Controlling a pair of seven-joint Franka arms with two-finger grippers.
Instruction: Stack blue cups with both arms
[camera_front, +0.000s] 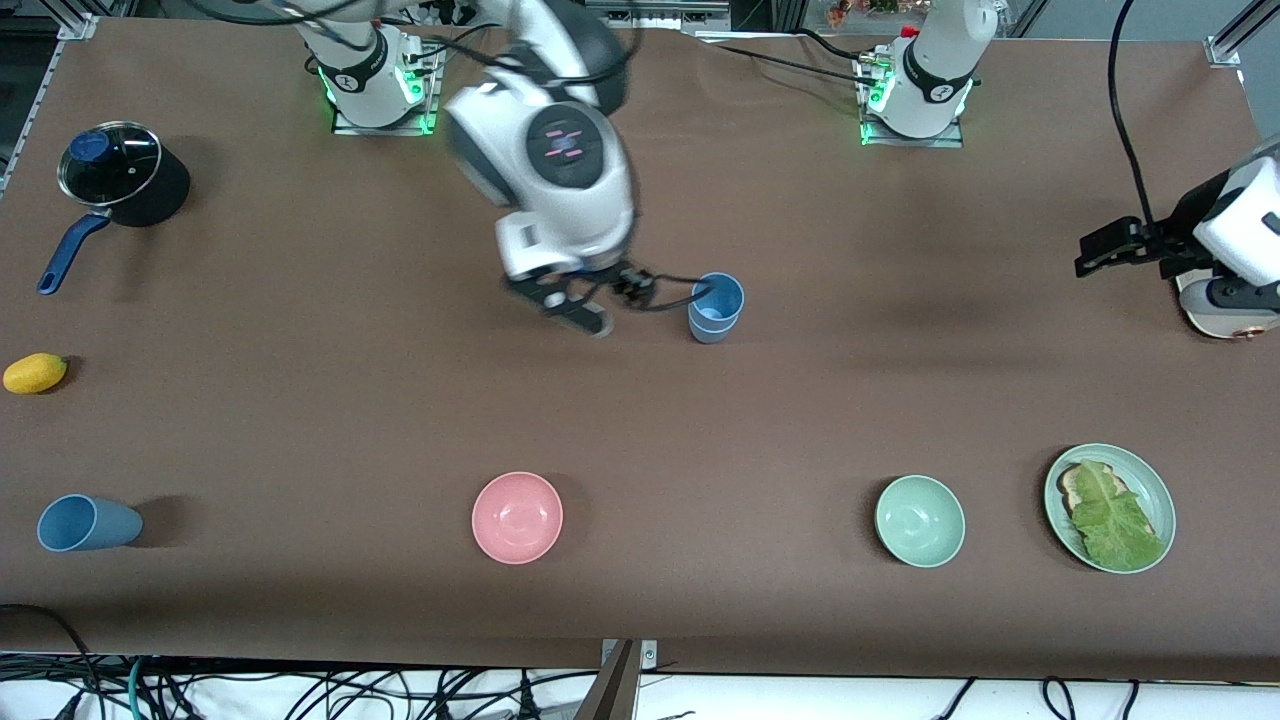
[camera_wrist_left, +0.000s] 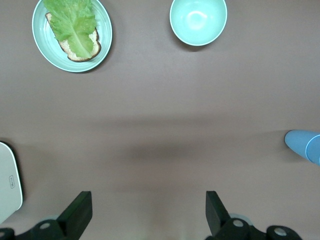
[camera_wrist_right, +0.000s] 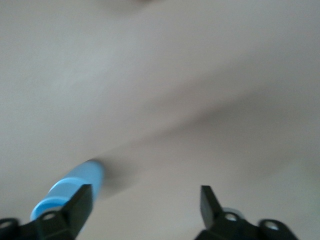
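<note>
The right gripper (camera_front: 600, 300) stood wide open with nothing between its fingers, hanging high over the table (camera_front: 300, 420) just beside the stacked cups (camera_front: 716, 308), on the side toward the right arm's end of the table. Those cups, one blue tumbler nested upright in another, stood about mid-table, well farther from the front camera than the pink bowl (camera_front: 517, 517) and the green bowl (camera_front: 919, 520). To finish this step well, I judged the gripper should draw straight away from the stacked cups without brushing the rim, since a nudge could tip the tall, narrow stack. The right arm reached out from its base with its wrist bent down and its fingers turned toward the stacked cups. The left gripper (camera_front: 1105, 250) waited, also wide open and empty, over the table edge at the left arm's end, well apart from the stacked cups; its wrist view looked down on the green bowl and the plate (camera_wrist_left: 72, 34) with lettuce and toast. A third blue cup (camera_front: 88, 523) lay on its side well apart from the stacked cups, toward the right arm's end and nearer the front camera.
</note>
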